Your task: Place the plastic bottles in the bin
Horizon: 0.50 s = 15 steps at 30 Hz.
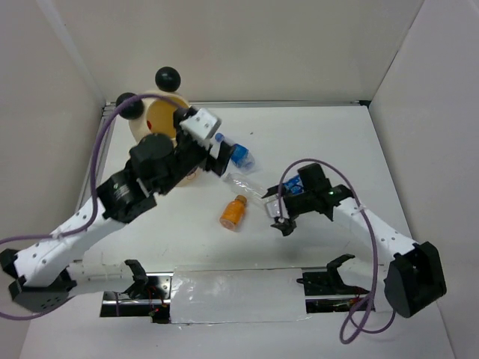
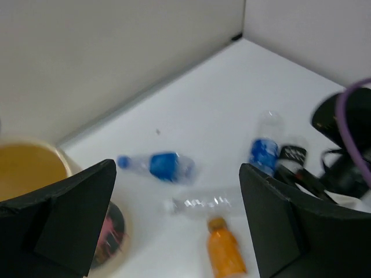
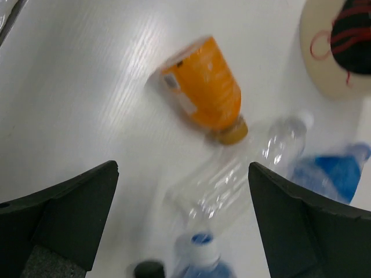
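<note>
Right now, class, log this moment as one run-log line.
left jaws: open, empty, beside bin | right jaws: open, empty, near clear bottle | orange bottle, blue-label bottle, clear bottle: lying on table

The table (image 1: pixel 329 134) lies open across the back and along the right wall (image 1: pixel 426 112), and again on the near left of the orange bottle (image 1: pixel 233 212). The middle is crowded. A blue-labelled bottle (image 1: pixel 238 154), a clear bottle (image 1: pixel 245 183) and the orange bottle lie close together with narrow gaps between them, and a second blue bottle (image 1: pixel 293 188) lies partly under the right arm (image 1: pixel 374 224). The bin (image 1: pixel 159 97) stands in the back left corner, near the left wall (image 1: pixel 45 90) and the back wall (image 1: pixel 247 45). Its mouth is partly overhung by the left arm (image 1: pixel 150 168). The left fingers (image 2: pixel 69 220) and the right fingers (image 3: pixel 64 214) are spread wide, with nothing between either pair.
</note>
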Available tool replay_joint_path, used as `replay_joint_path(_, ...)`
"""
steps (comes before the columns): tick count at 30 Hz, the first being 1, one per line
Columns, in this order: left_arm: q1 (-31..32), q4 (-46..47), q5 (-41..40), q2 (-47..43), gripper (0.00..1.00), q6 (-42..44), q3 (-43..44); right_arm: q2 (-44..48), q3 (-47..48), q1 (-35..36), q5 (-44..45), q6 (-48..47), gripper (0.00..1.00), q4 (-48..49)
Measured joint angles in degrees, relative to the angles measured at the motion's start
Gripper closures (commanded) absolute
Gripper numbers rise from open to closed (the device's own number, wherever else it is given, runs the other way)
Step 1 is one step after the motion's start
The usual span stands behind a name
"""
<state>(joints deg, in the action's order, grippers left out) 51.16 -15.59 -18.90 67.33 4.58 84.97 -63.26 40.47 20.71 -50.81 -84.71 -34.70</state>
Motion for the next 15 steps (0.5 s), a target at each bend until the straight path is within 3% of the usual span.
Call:
replay_joint_path(3,1.7,-1.7,-1.4,-11.7,0.0,-9.6,-16.2,-4.7,1.0,12.3,7.1,1.7,0.01,8.8)
replay_joint_path(6,3.0,-9.7,-5.6,-21.6,0.0,-20.4,-29.0,-11.5,2.0,21.0,13.9,2.8,0.01,16.7)
replay_joint_path(10,3.8,-19.8,-10.8,-33.2,0.0,-33.8,-37.0,-19.8,4.0,27.0,21.2,2.6,0.01,22.3)
replay_joint_path(15,3.8,-28.8,-15.7,-45.1,0.0,-45.8,-38.6,-29.7,9.1,29.8,27.2,0.6,0.03,25.2)
